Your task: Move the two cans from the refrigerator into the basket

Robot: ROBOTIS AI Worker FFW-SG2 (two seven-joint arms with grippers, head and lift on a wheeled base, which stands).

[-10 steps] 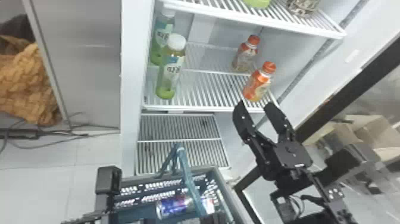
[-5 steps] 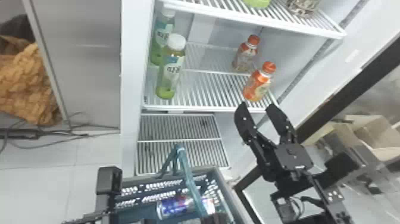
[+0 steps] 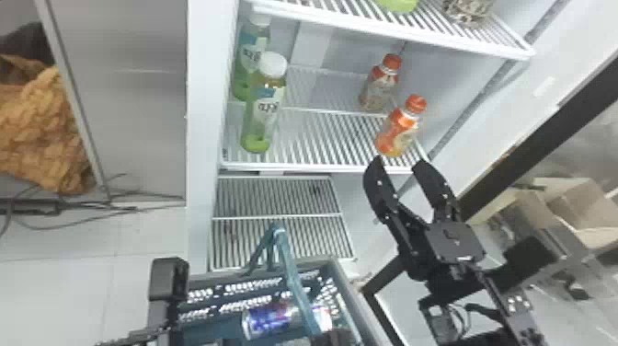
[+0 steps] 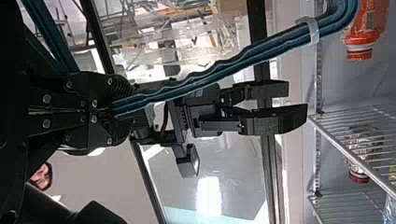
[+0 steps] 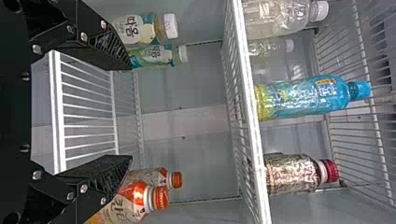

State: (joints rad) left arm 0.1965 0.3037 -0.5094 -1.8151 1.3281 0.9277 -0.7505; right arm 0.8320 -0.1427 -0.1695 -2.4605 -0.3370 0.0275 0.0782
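Right gripper (image 3: 399, 162), spread and empty, is best backed straight clear of orange bottle (image 3: 400, 126) and shelf (image 3: 299, 166) before being turned, basket handle (image 3: 292, 271) clenched by left gripper (image 4: 115, 111).

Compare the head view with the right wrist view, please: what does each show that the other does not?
Head view: the dark mesh-sided basket and a blue-and-silver metal can inside.
Right wrist view: a clear plastic bottle with a white cap.
Both: two white-capped green bottles, two orange-capped bottles and the black right gripper, open.
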